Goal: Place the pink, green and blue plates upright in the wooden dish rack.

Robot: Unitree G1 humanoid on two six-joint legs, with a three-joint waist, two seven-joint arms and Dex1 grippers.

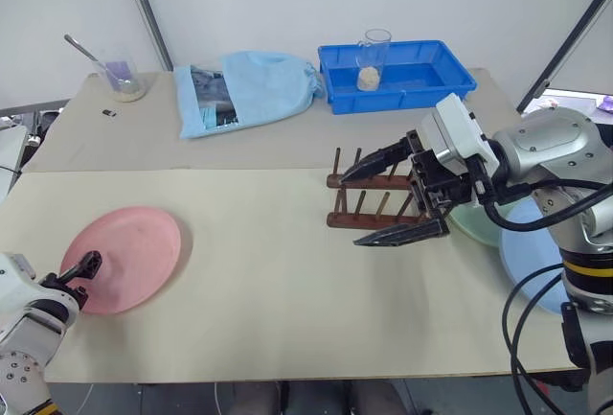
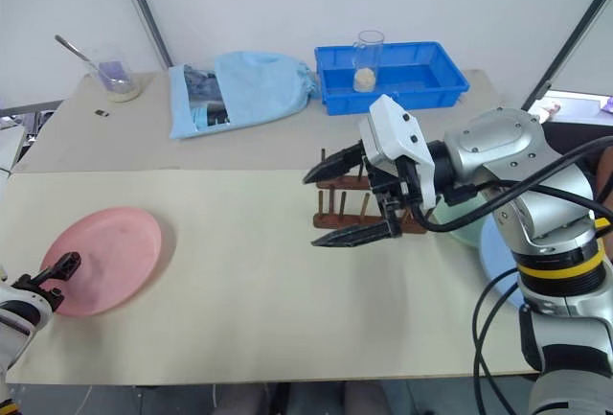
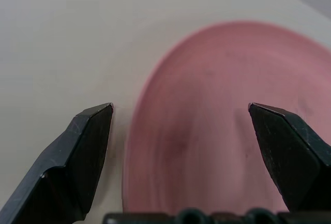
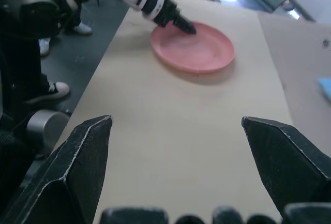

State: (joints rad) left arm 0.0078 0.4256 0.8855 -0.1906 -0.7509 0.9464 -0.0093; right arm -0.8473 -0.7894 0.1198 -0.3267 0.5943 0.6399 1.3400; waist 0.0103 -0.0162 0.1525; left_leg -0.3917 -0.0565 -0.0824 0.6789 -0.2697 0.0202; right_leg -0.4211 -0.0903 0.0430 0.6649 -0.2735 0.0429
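The pink plate (image 1: 124,259) lies flat on the table's left part. My left gripper (image 1: 86,279) is open at its near-left rim, and in the left wrist view its fingers (image 3: 85,146) straddle that rim without touching it. The wooden dish rack (image 1: 375,206) stands right of centre with nothing between its pegs. My right gripper (image 1: 352,209) hovers open over the rack's near side, pointing left, with nothing in it. The green plate (image 1: 472,227) lies partly hidden behind that hand. The blue plate (image 1: 529,258) lies at the right edge, partly under my right arm.
A bright blue tray (image 1: 426,78) holding a glass (image 1: 374,58) sits at the back. Left of it lie a light blue cloth bag (image 1: 251,89) and a cup with a spoon (image 1: 123,80). The table's near edge runs just below the pink plate.
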